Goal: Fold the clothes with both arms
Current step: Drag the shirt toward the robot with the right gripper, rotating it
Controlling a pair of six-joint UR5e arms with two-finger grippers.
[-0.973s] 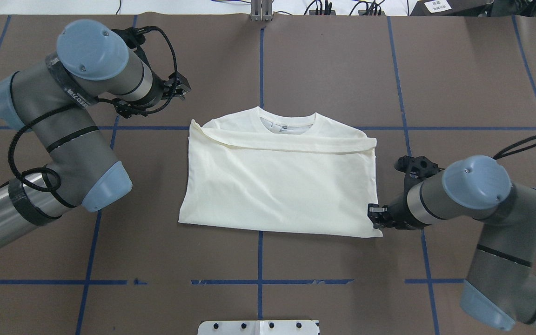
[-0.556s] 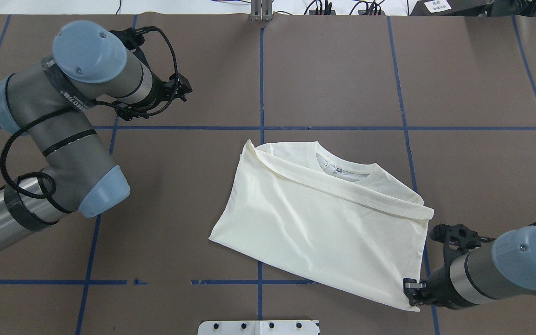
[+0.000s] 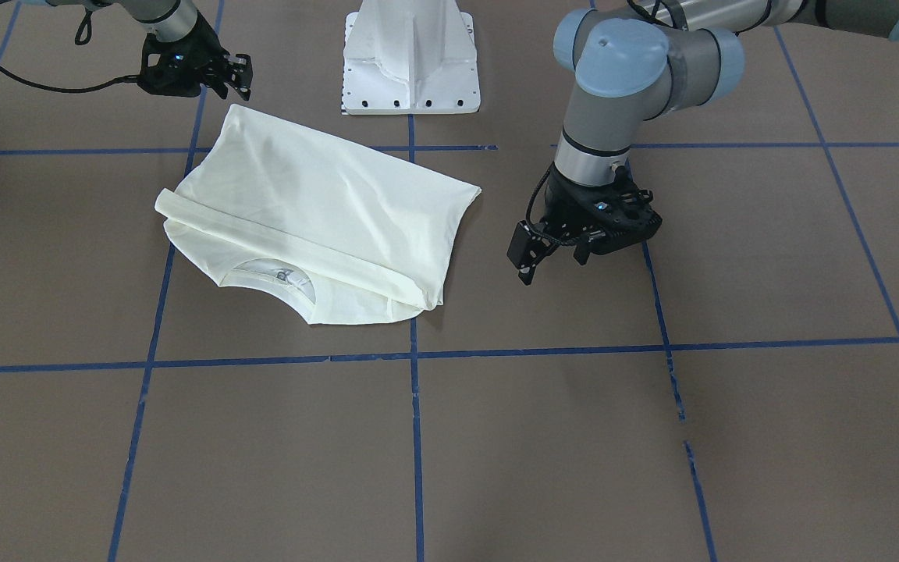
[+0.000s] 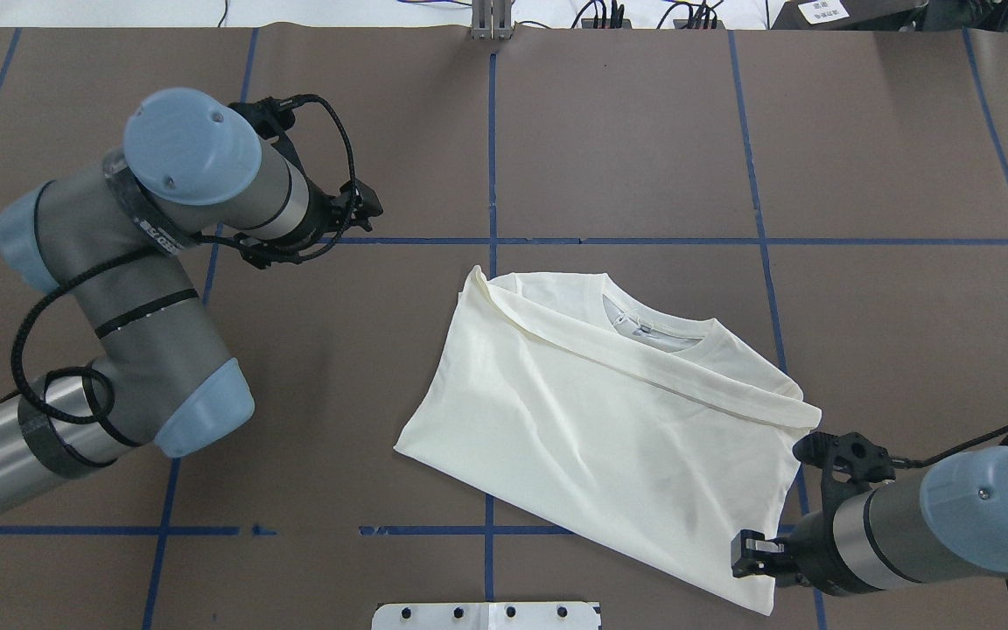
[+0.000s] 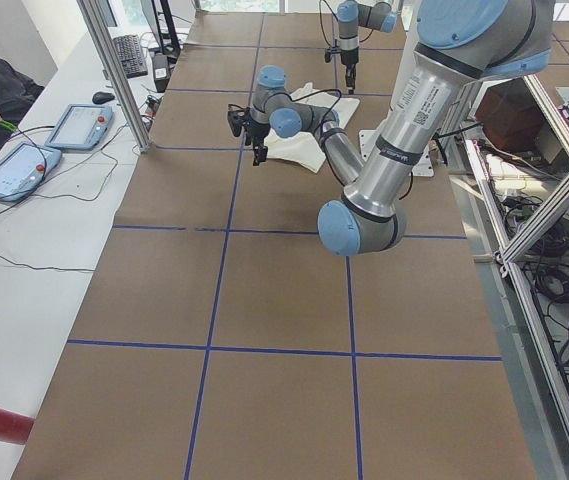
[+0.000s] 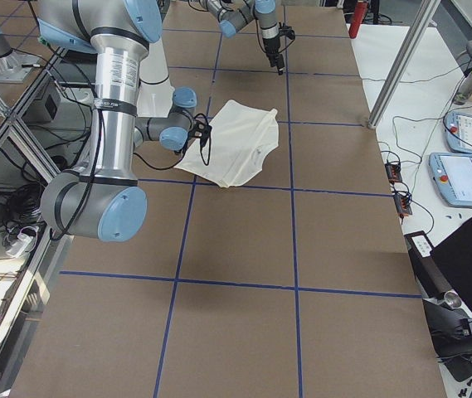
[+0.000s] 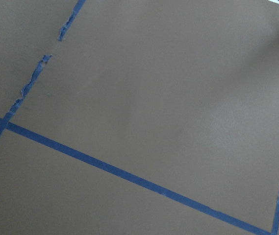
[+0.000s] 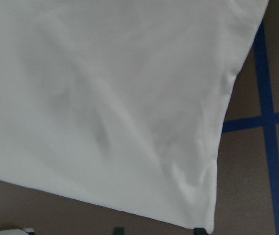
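The cream-white long-sleeved T-shirt (image 4: 609, 437) is laid folded on the bench (image 4: 626, 131), right of centre and turned askew, with only plain cream cloth and a small neck label shown upward. Its ribbed round neck (image 4: 657, 328) is pointed to the far side, and a folded band (image 4: 644, 376) is drawn across just below it. The right arm (image 4: 880, 534) is stretched in low from the near right, its claw (image 4: 745, 556) held with tips apart at the shirt's near right corner. The left arm (image 4: 154, 262) is bent at the left, its claw (image 3: 551, 256) held spread over bare bench, well apart from the shirt.

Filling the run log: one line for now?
shirt: part-folded, askew | right gripper: at its hem corner, grip unclear | left gripper: open, off shirt
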